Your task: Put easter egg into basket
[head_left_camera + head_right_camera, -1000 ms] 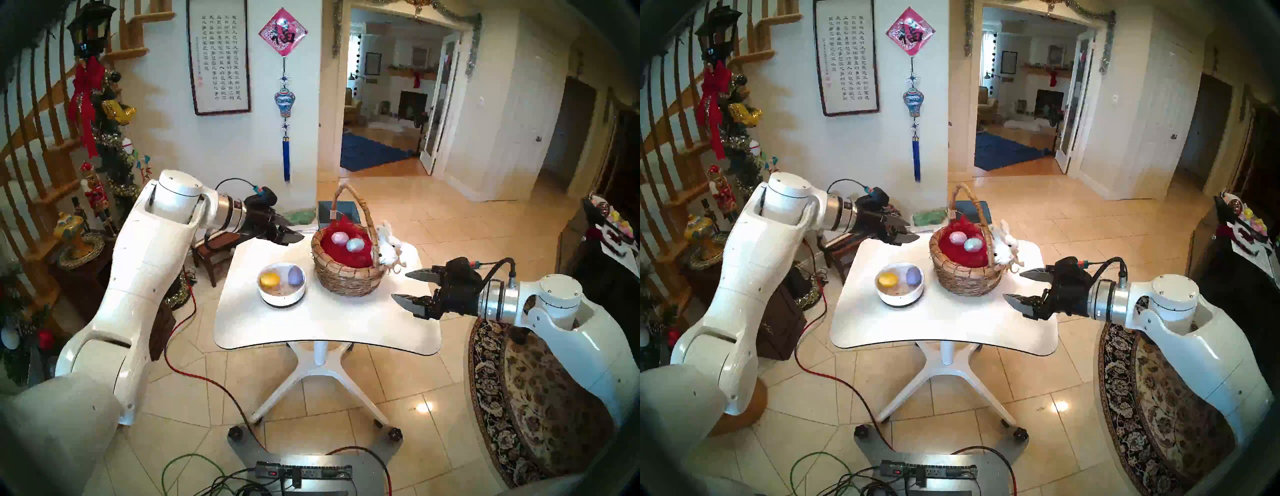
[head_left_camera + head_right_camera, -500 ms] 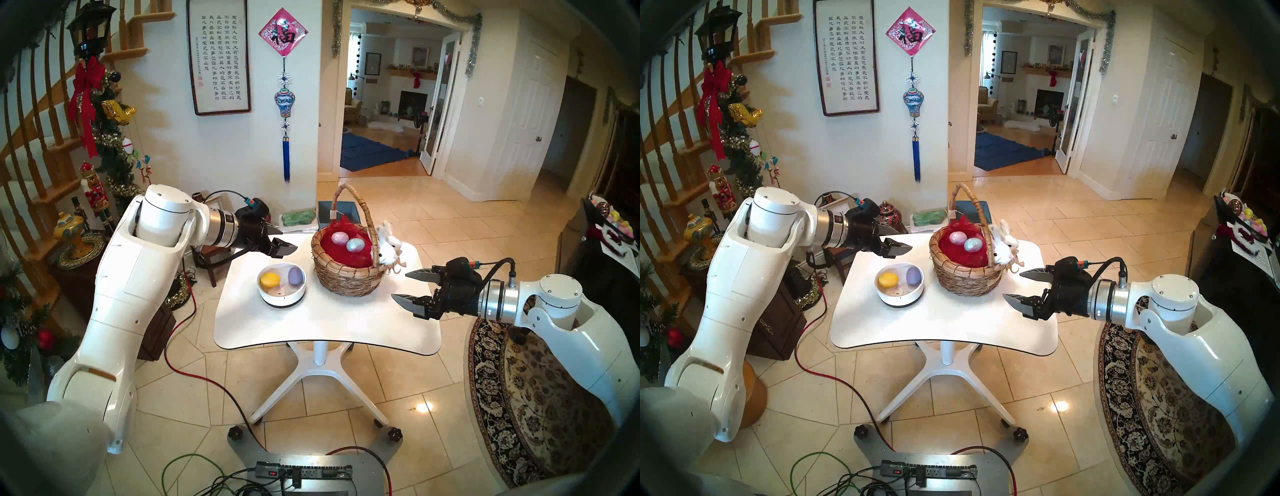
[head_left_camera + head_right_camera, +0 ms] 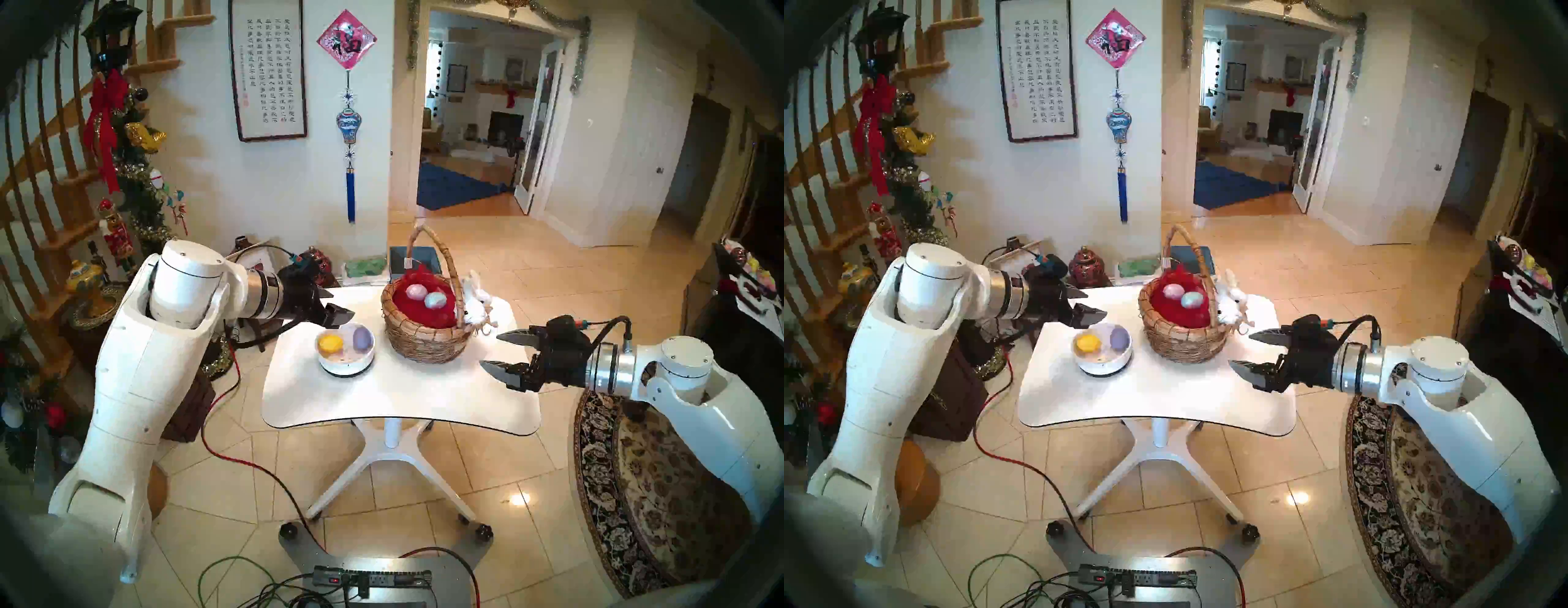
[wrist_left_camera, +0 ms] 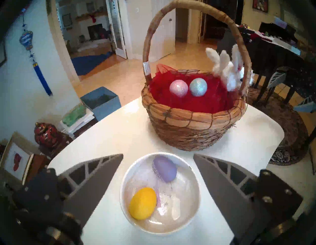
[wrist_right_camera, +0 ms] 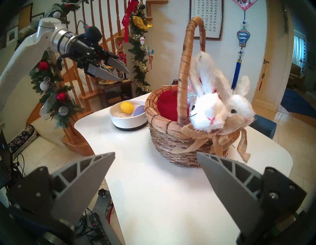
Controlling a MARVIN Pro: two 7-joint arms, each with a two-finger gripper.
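Head view: the left gripper (image 3: 341, 312), jaws apart and empty, is seen just above the far rim of the low white round bowl (image 3: 345, 364). Left wrist view: a yellow egg (image 4: 142, 203) and a purple egg (image 4: 164, 168) are framed between its fingers, the round woven wicker basket (image 4: 191, 126) beyond. Right wrist view: the right gripper (image 5: 155, 155), jaws apart, is shown near that basket.

Bowl (image 3: 345, 361) left of basket (image 3: 424, 339)

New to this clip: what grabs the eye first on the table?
The wicker basket with red lining sits at the table's far side, holding a glittery pink egg and a blue egg, white plush bunnies on its rim. Beside it, a white bowl holds a yellow egg and a purple egg, the open left gripper poised above.
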